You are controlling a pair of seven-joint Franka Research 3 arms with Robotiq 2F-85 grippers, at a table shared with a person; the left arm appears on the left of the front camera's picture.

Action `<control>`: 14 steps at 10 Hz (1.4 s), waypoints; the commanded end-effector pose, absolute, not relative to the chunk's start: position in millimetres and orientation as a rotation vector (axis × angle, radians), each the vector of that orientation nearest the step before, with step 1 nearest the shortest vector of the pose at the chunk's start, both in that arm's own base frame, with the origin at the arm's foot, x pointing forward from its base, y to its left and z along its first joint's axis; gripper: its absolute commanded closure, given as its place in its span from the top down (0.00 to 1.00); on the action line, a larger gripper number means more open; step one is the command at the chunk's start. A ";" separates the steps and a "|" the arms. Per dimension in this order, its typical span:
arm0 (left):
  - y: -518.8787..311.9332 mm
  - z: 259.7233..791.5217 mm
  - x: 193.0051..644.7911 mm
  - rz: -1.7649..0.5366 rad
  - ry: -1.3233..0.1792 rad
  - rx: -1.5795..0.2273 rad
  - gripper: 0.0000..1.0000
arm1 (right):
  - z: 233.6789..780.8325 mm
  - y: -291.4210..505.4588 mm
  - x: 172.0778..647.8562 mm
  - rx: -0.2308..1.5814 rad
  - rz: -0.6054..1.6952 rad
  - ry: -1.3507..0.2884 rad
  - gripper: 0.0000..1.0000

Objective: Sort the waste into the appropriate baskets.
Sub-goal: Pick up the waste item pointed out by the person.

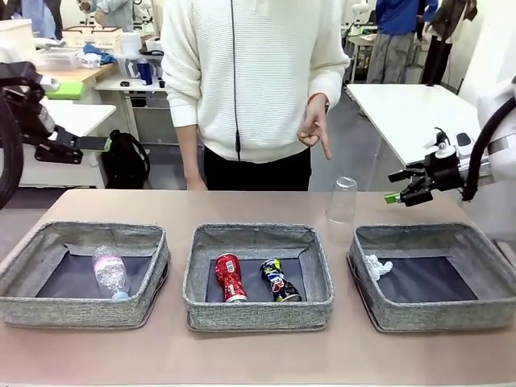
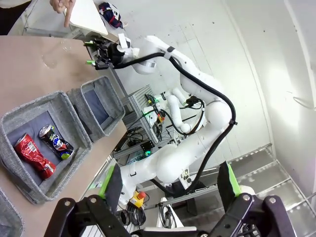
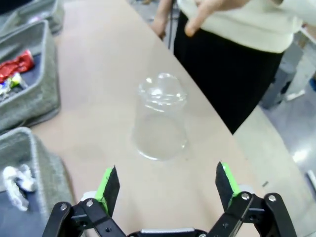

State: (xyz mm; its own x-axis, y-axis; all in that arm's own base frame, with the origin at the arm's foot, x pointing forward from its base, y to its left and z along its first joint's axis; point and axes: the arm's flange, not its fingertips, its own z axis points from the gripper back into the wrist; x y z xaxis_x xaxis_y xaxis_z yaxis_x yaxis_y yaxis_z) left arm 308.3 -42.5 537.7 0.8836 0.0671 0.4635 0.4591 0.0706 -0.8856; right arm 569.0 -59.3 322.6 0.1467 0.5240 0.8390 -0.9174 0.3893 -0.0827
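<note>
The clear plastic cup (image 3: 160, 118) stood upside down on the tan table (image 1: 258, 355), just before the right gripper (image 3: 168, 182), jaws spread wide. Thin and light, it looked liable to tip or crumple under a hasty pinch.

Matt, smooth tan desk (image 1: 258, 355); coarse grey woven-cloth baskets (image 1: 258, 310) with dark flat floors; glossy crumpled metal in red crushed can (image 1: 230, 277) and dark multicoloured crushed can (image 1: 279, 281); clear shiny plastic cup (image 3: 160, 117) and bottle (image 1: 110, 272); crumpled white paper ball (image 1: 376, 267).
</note>
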 end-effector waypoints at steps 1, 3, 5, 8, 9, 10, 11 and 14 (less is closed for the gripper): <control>-44.7 537.9 306.7 -0.328 -0.463 -1.500 1.00 | 313.9 -52.9 612.7 0.570 1.091 -0.913 1.00; -44.7 537.9 306.7 -0.328 -0.463 -1.500 1.00 | 301.7 -32.5 630.8 0.645 1.134 -0.877 1.00; -44.7 537.9 306.7 -0.328 -0.463 -1.500 1.00 | 286.0 -10.9 634.8 0.683 1.173 -0.823 1.00; -44.7 537.9 306.7 -0.328 -0.463 -1.500 1.00 | 260.8 13.6 633.7 0.782 1.185 -0.784 1.00; -44.7 537.9 306.7 -0.328 -0.463 -1.500 1.00 | 253.2 20.3 634.0 0.795 1.171 -0.792 1.00; -44.7 537.9 306.7 -0.328 -0.463 -1.500 1.00 | 245.6 24.2 636.2 0.807 1.149 -0.810 1.00; -44.7 537.9 306.7 -0.328 -0.463 -1.500 1.00 | 239.6 25.0 639.6 0.806 1.101 -0.838 1.00; -44.7 537.9 306.7 -0.328 -0.463 -1.500 1.00 | 230.2 21.2 645.3 0.918 1.024 -0.935 1.00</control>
State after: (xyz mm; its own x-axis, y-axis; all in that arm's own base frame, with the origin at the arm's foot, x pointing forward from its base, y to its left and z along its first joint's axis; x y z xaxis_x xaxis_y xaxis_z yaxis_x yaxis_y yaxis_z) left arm 308.3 -42.5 537.8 0.8835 0.0671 0.4636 0.4593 0.0704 -0.8855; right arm 638.8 20.5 229.2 0.2386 0.3560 0.9035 -0.9555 0.2524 0.1528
